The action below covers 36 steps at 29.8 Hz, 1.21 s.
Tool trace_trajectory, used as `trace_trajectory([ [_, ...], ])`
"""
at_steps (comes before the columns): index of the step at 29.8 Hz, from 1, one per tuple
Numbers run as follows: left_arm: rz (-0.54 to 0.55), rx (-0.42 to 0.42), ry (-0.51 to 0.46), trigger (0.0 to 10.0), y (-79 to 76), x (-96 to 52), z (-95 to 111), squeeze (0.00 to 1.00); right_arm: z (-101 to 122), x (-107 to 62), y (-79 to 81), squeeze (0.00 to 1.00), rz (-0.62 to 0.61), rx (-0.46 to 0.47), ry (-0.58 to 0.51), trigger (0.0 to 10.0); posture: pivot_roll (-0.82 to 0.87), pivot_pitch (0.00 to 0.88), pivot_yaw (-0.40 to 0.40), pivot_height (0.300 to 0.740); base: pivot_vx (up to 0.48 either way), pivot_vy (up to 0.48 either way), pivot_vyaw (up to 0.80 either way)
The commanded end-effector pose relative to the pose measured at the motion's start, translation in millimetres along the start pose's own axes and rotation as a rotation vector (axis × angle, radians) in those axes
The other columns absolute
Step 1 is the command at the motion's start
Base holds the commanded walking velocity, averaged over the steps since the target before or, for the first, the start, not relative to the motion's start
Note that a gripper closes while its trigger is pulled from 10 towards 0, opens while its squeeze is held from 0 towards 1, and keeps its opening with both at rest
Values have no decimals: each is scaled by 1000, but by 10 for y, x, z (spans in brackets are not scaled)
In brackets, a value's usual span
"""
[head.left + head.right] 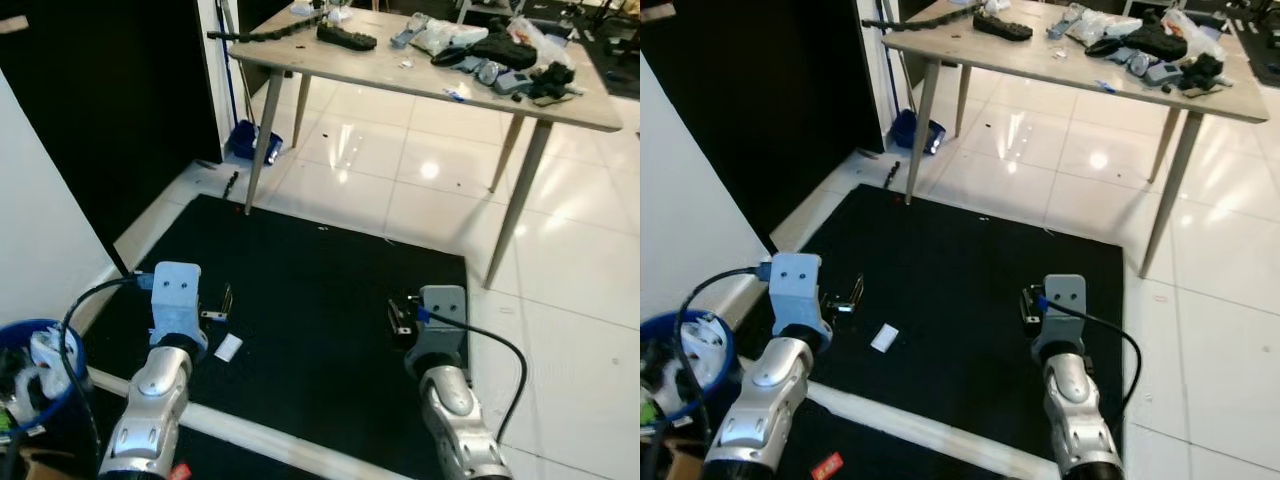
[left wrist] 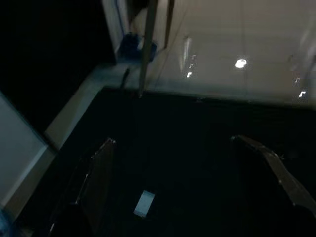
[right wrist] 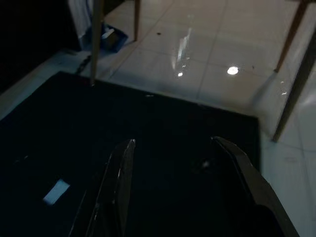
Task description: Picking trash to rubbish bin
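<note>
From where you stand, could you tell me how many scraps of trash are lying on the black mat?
1: a small white paper scrap on the black mat, just ahead of the left claw. Smaller bits may be hidden.

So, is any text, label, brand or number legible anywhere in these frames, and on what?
None can be read.
White scrap of paper on the black mat: blank as far as shows.
Red packet by the floor strip: too small to read.
Items on the table: too small, blurred.

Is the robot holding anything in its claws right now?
No. The left gripper and right gripper are both open over the black mat. The white scrap lies unheld.
</note>
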<state>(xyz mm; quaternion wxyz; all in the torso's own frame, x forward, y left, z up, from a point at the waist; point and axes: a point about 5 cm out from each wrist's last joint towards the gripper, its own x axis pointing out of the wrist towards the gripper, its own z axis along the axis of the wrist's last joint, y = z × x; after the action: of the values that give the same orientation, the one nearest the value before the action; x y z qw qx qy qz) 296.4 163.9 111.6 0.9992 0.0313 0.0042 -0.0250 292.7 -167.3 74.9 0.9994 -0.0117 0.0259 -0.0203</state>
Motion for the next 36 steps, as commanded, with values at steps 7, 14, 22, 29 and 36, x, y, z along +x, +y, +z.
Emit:
trace_trajectory([
  [7,6,12,13,10000,25,-29,-40,0,-36,-28,-4,0,-16,25,12,10000,38,105,19,740,284,0,0],
  [14,3,12,14,10000,18,-26,-43,0,-39,-29,-9,0,-16,27,12,10000,37,106,18,740,283,0,-477],
  [22,3,14,17,10000,21,-26,-55,0,-40,-33,-13,0,-20,32,13,10000,37,109,17,740,279,0,-800],
  [29,0,18,19,10000,22,-31,-65,0,-44,-38,-21,0,-26,31,13,10000,36,111,17,740,275,0,-605],
  [36,-1,21,17,10000,23,-31,-66,0,-44,-39,-23,0,-23,24,15,10000,37,112,16,740,278,0,0],
])
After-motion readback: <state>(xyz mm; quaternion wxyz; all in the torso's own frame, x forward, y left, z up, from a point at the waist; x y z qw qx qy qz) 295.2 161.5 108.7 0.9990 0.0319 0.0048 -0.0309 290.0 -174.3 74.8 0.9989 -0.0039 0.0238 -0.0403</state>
